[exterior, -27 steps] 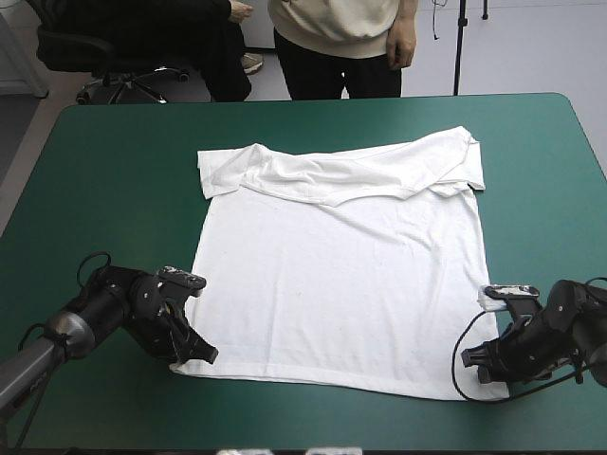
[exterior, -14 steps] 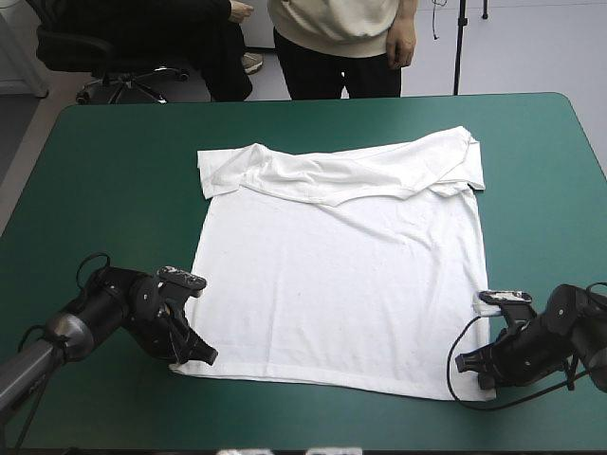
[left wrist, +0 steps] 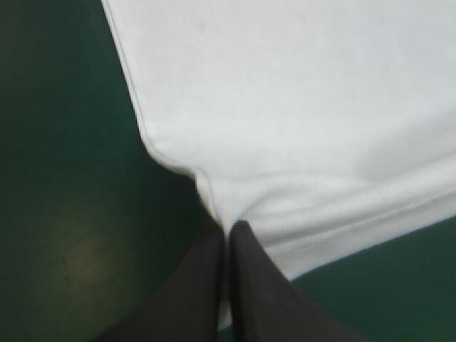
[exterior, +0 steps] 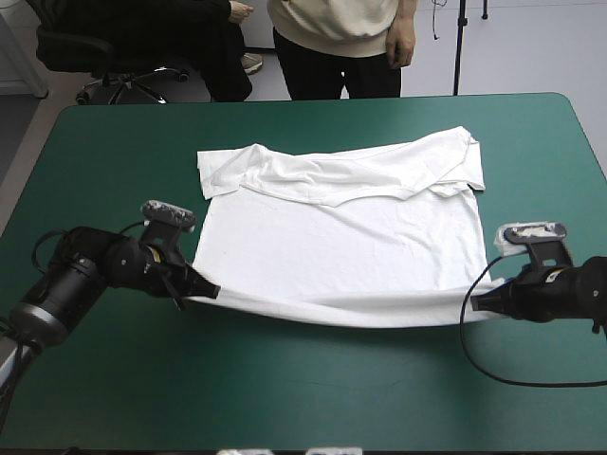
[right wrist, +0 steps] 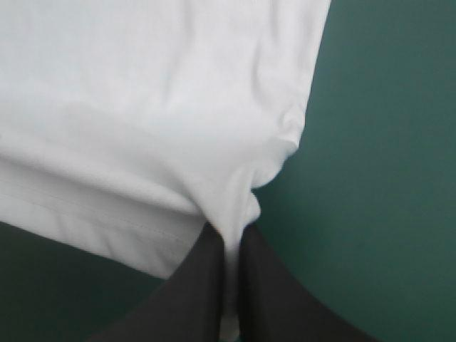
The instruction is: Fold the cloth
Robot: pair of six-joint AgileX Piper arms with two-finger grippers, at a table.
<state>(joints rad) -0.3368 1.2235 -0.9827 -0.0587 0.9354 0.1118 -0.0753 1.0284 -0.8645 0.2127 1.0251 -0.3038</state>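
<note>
The white short-sleeved T-shirt (exterior: 341, 237) is clamped at its near hem corners by the black-fingered left tool (exterior: 211, 292) and right tool (exterior: 474, 303), the hem held above the teal-green counter (exterior: 332, 398).

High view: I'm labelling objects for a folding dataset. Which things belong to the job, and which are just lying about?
Job: T-shirt; left hand and right hand, each shut on a near corner of it.
Lying about: just the table itself, as the work surface.
</note>
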